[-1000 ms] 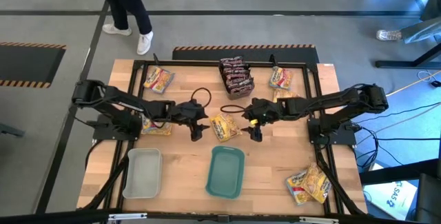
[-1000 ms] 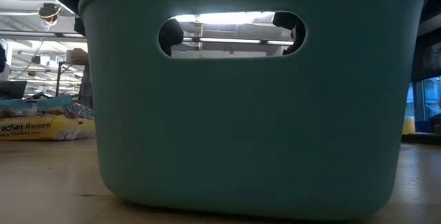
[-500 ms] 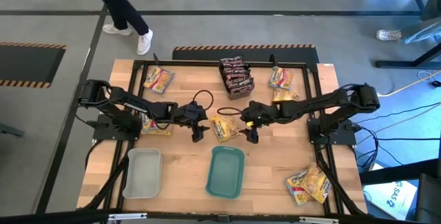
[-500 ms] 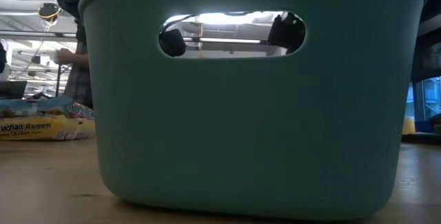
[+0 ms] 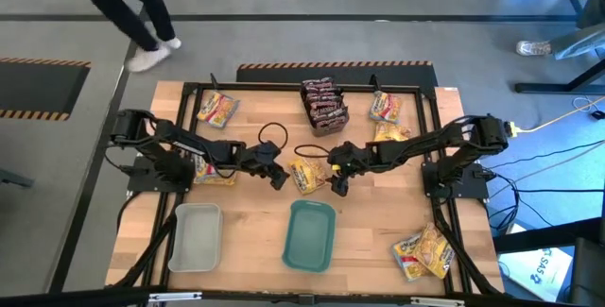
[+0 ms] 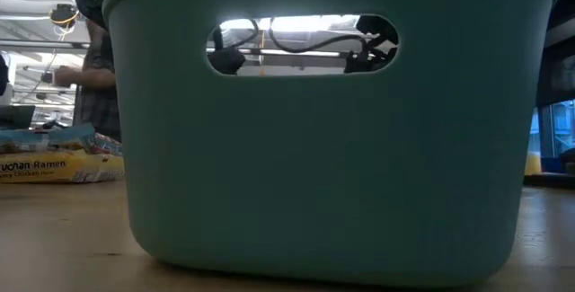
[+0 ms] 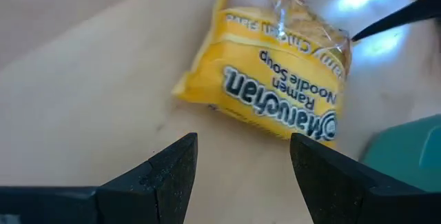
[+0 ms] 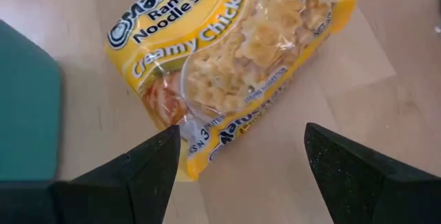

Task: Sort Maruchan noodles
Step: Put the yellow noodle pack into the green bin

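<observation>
Now closer, both pincers flanking yellow packet (image 5: 305,174)

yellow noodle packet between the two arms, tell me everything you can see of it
The yellow noodle packet is a flat crinkly plastic pouch printed Maruchan Ramen Noodle Soup, Creamy Chicken, with a clear window showing broken noodles. It lies flat on the wooden table, just beyond the teal tray. The left pincer and right pincer flank it, both open; neither grips it.
</observation>
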Controlling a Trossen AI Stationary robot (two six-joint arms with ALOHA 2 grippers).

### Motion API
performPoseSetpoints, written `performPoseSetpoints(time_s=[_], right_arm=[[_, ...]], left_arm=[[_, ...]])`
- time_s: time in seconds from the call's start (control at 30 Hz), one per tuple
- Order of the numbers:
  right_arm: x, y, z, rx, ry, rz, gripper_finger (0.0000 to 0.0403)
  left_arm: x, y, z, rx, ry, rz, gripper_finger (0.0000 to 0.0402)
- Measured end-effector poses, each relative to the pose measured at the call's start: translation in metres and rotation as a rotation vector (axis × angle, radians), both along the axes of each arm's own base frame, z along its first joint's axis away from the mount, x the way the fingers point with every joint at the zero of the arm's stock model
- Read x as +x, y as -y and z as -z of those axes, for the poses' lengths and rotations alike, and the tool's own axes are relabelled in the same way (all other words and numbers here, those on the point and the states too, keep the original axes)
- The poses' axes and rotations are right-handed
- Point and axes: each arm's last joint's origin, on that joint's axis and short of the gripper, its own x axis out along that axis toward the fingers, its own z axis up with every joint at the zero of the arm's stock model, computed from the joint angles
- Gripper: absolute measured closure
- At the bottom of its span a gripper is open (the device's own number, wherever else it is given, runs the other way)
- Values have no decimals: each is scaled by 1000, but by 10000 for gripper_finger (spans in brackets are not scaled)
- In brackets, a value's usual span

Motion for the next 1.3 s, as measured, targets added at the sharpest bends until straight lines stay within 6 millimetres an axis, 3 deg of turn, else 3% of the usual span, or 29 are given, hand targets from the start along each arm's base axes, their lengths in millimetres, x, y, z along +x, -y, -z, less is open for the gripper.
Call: performPoseSetpoints(time_s=[0.17,0.4,0.67,0.97,1.3], right_arm=[[1,0,0,-2,10,-10,111],[11,-1,19,6,16,-40,111],[21,-2,28,28,91,-57,111],[29,-2,20,-10,206,-92,111],[19,0,18,-59,100,-64,111]], left_arm=[[1,5,10,-35,-30,-32,176],[8,4,22,-40,-12,-63,176],[8,-23,22,61,-6,-121,176],[5,-59,10,152,50,-118,176],[-18,-50,-20,40,0,30,176]])
